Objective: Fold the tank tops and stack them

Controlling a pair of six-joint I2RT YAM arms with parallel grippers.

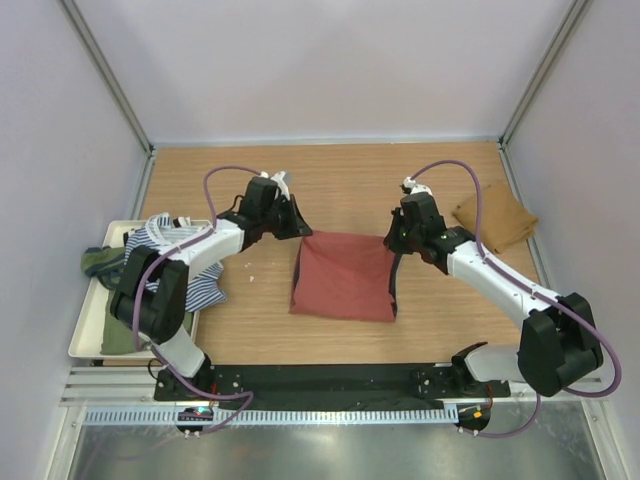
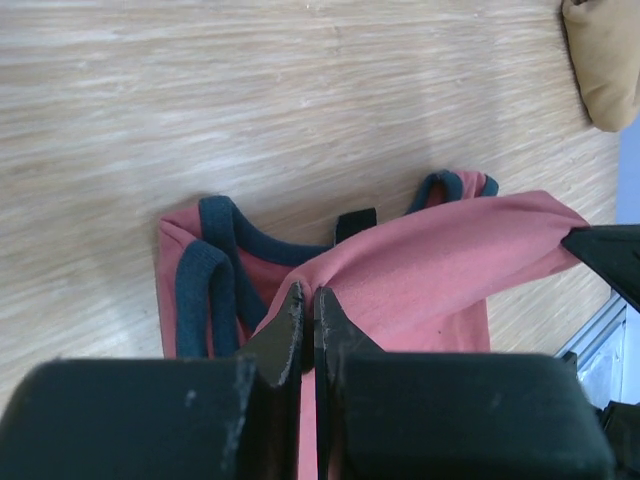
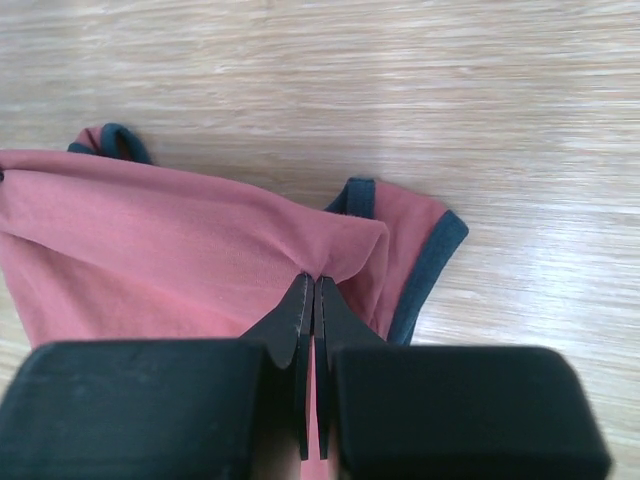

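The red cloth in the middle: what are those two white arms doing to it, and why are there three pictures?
They are two robot arms bolted to the near edge of the table, each ending in a two-finger gripper. The wide picture looks down from above. The other two come from a camera on each wrist, close behind its black fingers. The left gripper and right gripper are both shut, each pinching a raised edge of the rust-red tank top. A folded tan top lies at the far right. A striped top and an olive top lie heaped on a white tray at the left.
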